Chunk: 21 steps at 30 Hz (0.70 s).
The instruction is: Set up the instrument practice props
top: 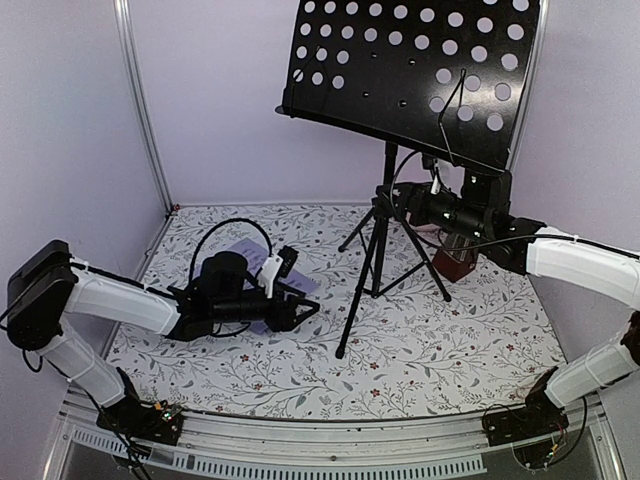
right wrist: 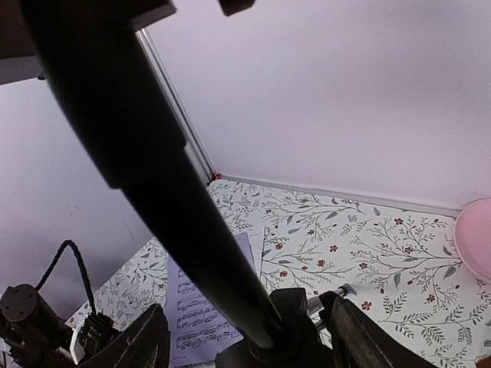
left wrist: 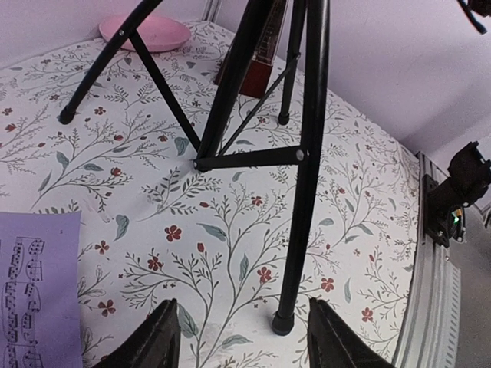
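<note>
The left gripper [left wrist: 244, 326] lies low over the flowered tablecloth [top: 450, 345], jaws parted and nothing in them. The rubber foot of one tripod leg [left wrist: 303, 192] stands just ahead, in line with the gap but untouched. Just beside it the sheet-music pages [left wrist: 34, 295] lie flat on the cloth, partly under that arm when seen from above. The right gripper [top: 397, 203] is up at the post of the music stand [top: 400, 70], one finger [right wrist: 142, 341] on either side of the black collar. There is a clear gap on one side, so it has no grip on it; whether the other finger touches I cannot tell. The stand is upright mid-table on its spread legs, its perforated desk tilted overhead. The dark red-brown metronome [top: 455, 262] stands behind the legs, beneath the right wrist, with the pink plate [left wrist: 146, 32] near it, toward the wall.
</note>
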Tool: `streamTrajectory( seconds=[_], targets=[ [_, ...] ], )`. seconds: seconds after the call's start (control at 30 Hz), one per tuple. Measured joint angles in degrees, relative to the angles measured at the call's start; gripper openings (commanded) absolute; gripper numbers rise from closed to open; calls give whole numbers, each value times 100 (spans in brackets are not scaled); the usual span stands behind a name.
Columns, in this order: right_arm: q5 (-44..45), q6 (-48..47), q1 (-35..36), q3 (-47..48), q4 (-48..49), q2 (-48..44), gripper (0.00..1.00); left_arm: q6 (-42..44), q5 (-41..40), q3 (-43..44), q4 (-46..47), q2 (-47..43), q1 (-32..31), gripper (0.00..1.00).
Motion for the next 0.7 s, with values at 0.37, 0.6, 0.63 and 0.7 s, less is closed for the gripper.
streamTrajectory(
  seconds=[0.37, 0.6, 0.63, 0.7],
  targets=[
    [599, -168, 109, 345, 4, 570, 41, 192, -208, -9, -297, -376, 149, 58],
    [623, -745, 168, 527, -17, 697, 5, 278, -317, -55, -459, -494, 175, 58],
    [667, -767, 168, 542, -13, 708, 0, 286, -341, -70, -496, -535, 186, 58],
    [660, -813, 146, 570, -17, 734, 0, 313, -393, -90, -568, -643, 216, 58]
  ],
)
